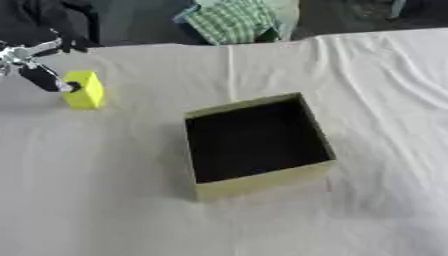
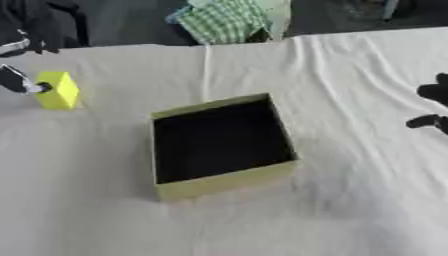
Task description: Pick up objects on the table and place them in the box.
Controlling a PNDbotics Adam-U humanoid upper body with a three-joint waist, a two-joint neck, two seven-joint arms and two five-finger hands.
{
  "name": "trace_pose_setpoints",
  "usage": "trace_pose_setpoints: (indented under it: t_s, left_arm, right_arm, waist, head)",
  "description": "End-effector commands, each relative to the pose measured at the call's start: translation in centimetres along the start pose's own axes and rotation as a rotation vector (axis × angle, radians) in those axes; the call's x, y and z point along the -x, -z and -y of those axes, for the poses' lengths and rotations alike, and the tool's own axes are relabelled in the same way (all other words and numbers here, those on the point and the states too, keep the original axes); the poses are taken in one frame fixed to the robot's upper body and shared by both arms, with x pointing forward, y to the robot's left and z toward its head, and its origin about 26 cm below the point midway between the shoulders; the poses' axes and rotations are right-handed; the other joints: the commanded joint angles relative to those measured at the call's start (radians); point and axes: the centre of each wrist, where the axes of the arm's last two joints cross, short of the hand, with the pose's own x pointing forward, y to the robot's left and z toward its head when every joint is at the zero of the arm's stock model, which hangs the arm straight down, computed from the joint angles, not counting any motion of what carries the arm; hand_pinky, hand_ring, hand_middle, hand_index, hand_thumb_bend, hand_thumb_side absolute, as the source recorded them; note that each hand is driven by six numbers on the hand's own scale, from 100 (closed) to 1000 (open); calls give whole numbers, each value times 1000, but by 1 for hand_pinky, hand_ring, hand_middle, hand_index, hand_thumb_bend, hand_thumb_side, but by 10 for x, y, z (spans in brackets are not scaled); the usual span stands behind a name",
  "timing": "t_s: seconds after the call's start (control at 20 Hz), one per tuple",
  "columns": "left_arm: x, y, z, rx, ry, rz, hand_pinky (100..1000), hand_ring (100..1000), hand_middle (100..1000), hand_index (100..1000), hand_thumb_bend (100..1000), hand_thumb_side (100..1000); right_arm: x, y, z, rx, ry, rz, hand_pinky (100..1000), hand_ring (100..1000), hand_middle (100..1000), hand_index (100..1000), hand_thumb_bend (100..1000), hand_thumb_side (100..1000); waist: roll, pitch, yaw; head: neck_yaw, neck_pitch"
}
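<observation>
A yellow block (image 1: 84, 90) stands upright on the white tablecloth at the far left. My left hand (image 1: 35, 64) comes in from the upper left. One straight dark finger (image 1: 44, 80) touches the block's left face and another points right above it, with nothing curled round the block. An open olive-yellow box (image 1: 262, 181) with a dark, empty inside sits in the middle of the table. A small dark part of my right hand (image 2: 435, 93) shows at the right edge, well away from the box.
A white cloth (image 1: 367, 80) with long creases covers the table. A green checked fabric (image 1: 232, 20) lies beyond the far edge, with dark shapes at the upper left.
</observation>
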Motion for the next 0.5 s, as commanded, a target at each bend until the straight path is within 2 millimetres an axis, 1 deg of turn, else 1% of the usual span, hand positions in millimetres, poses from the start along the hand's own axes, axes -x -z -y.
trace_pose_setpoints:
  t_s: [0.05,0.15,0.2,0.25,0.3,0.4,0.5]
  left_arm:
    - [4,-6,-16,-4,32,-18,818,801,795,866,694,147]
    - [4,-5,-14,20,34,-21,818,800,794,865,703,150]
    - [4,-5,-14,29,33,-22,817,799,793,864,702,150]
    - [5,-5,-14,33,31,-22,816,795,790,862,679,152]
    - [5,-6,-14,32,27,-24,814,792,786,860,689,150]
    - [7,-8,-16,12,15,-27,812,785,779,857,676,150]
    - [9,-10,-20,-31,-5,-31,810,773,768,852,641,153]
  right_arm:
    - [-5,4,3,-6,-18,21,564,850,727,862,100,765]
    - [-5,4,3,-4,-18,20,563,850,726,862,100,765]
    - [-5,4,3,-4,-17,20,564,850,726,862,100,765]
    - [-5,4,3,-4,-17,20,564,850,726,862,100,771]
    - [-5,4,3,-4,-17,20,564,851,726,862,100,765]
    - [-4,4,4,-2,-18,19,564,851,726,862,100,765]
    - [-4,4,4,-1,-18,18,564,851,726,862,100,765]
  waist:
    - [0,-15,-3]
    - [0,-14,-4]
    - [1,-13,-4]
    - [1,-12,-5]
    - [1,-12,-5]
    - [2,-12,-4]
    - [2,-13,-3]
  head:
    - [-2,-4]
    - [-3,-4]
    - [-4,-4]
    - [-4,-3]
    - [-5,-1]
    - [-5,0]
    - [-6,0]
